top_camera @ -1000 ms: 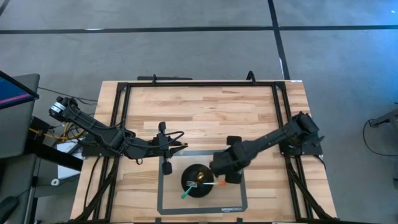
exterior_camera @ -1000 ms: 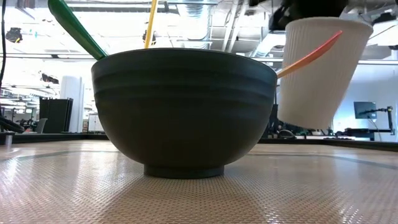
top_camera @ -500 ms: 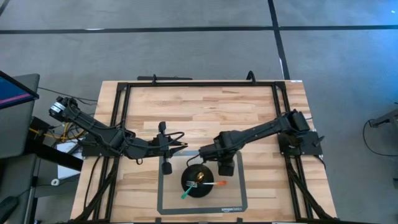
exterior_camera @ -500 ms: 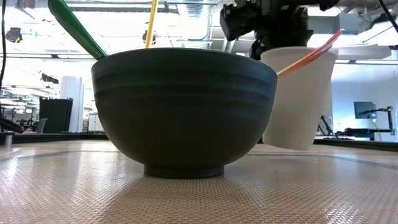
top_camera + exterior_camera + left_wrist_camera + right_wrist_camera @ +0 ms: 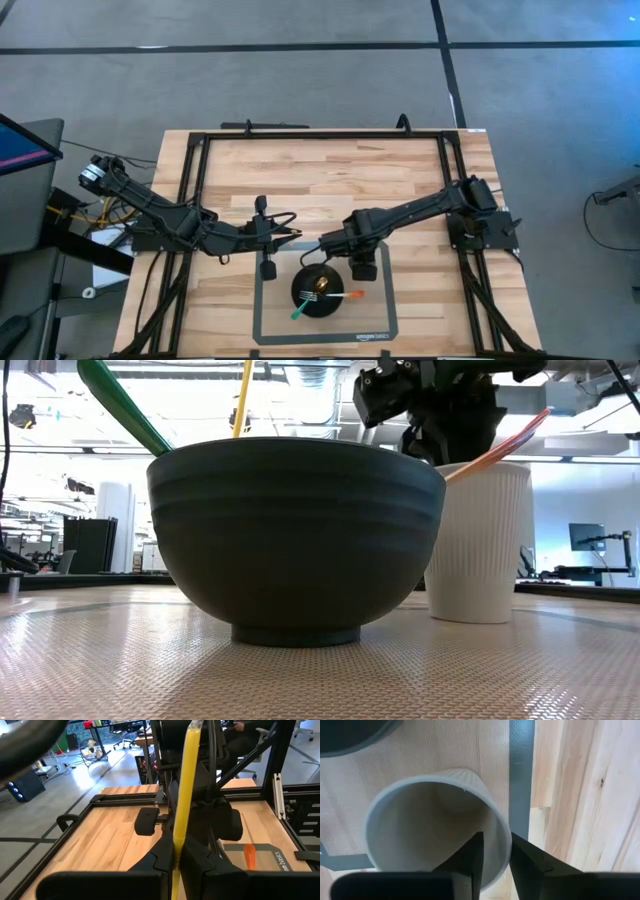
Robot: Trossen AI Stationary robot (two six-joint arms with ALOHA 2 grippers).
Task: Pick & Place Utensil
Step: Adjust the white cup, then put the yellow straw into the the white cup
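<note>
1. The bowl stands nearest the low camera, upright on the mat. It holds a green utensil, a fork and an orange utensil. Their handles lean on the rim, so each projects outward and can be grasped.

2. The cup stands upright on the mat, just behind the bowl and to its right in the low view. The orange handle crosses in front of its rim there. Seen from the right wrist, the cup is empty.

3. The right gripper is releasing the cup wall, one finger inside the rim and one outside. The cup stands on the mat by itself, its mouth unobstructed. Judgement: the cup is the target container, and it has reached its resting position on the mat.

4. The left gripper is clamped on a yellow utensil, which it holds near-vertical. In the high view, this gripper hovers over the wood table beside the mat's far left corner, apart from the bowl. Judgement: the vertical hold suits a straight drop into the cup.

5. The task's utensil is therefore airborne in the left gripper, not yet in any container.
</note>
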